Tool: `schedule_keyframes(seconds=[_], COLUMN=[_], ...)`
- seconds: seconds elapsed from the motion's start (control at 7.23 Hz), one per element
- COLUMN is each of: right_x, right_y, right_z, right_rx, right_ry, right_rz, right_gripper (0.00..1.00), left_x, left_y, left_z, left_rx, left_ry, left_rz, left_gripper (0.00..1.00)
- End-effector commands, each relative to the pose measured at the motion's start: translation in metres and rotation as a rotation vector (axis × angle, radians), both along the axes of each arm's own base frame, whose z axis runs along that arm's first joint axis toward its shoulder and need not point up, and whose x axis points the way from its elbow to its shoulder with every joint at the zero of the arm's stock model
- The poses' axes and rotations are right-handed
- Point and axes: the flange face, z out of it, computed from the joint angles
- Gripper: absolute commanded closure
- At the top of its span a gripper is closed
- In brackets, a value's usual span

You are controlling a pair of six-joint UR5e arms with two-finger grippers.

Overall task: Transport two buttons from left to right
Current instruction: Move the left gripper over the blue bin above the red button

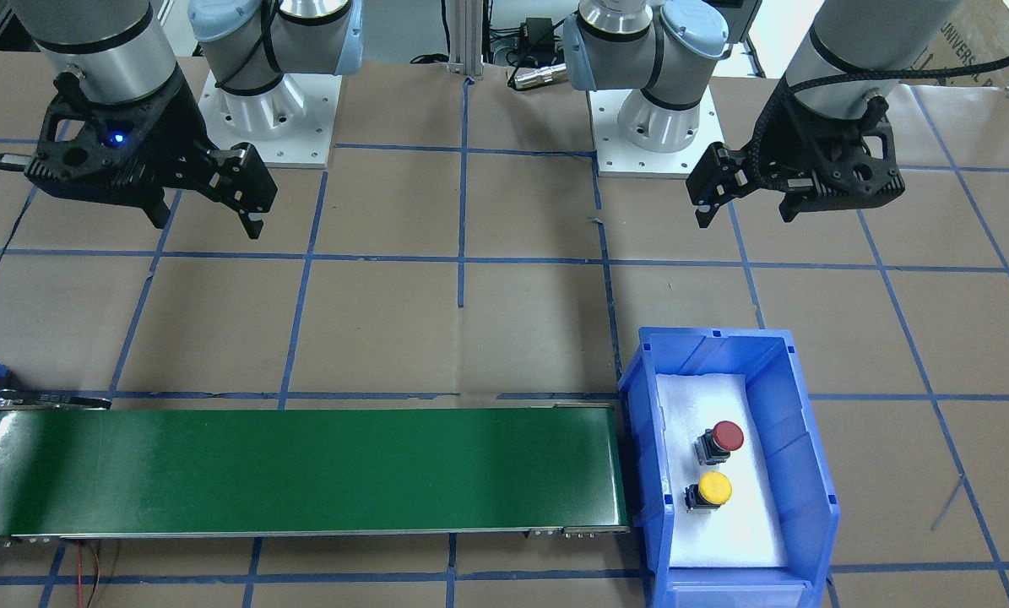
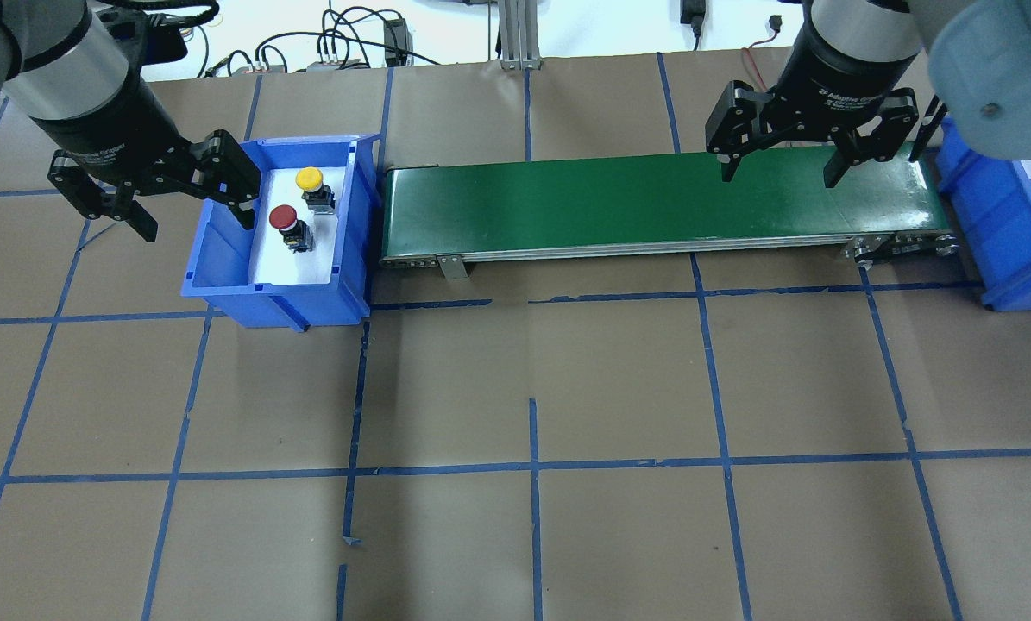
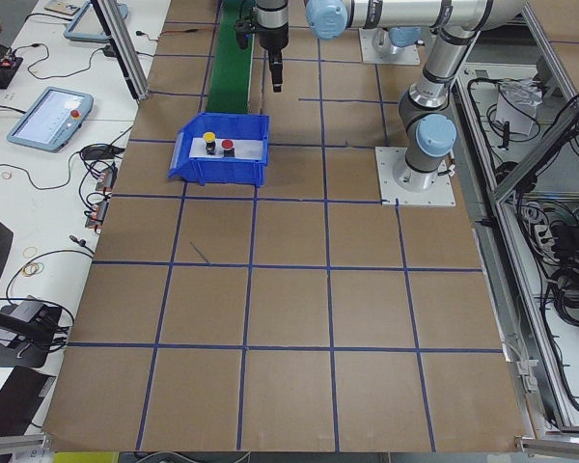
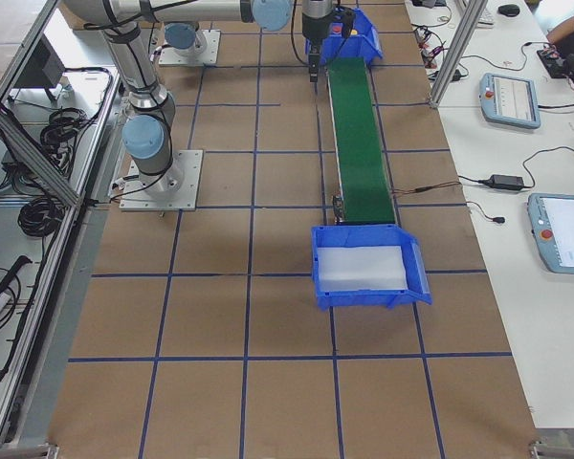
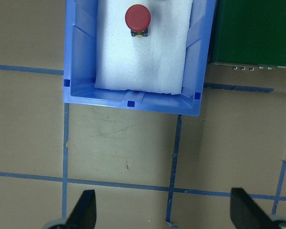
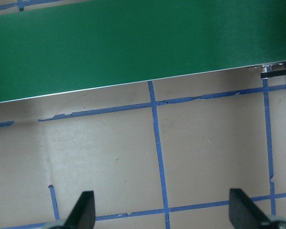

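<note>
Red button (image 2: 283, 217) at seven o'clock of yellow button (image 2: 309, 178), seen overhead; left gripper (image 2: 194, 220), wide open, empty, should centre over one cap first.

"UNIVERSAL" on cardboard box (image 1: 1004, 35), partly cut off

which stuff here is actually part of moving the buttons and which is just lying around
Part of the job: red button, yellow button, blue bin holding them, green belt, empty blue bin, left gripper, right gripper.
Just lying about: tablets on the side bench, loose cables, a power brick.
</note>
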Motion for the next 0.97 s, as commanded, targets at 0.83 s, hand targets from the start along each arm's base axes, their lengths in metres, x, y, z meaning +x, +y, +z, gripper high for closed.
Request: schedule_keyframes(seconds=[0.83], right_x=[0.013], right_y=[0.009], right_z=[0.021], right_rx=[-0.038], right_ry=[-0.005], right_rz=[0.027], right_gripper=[0.00], left_x=[0.053], left_y=[-0.177], left_z=[-0.119], left_rx=[-0.033], left_ry=[0.040], left_rz=[-0.137], left_gripper=[0.00])
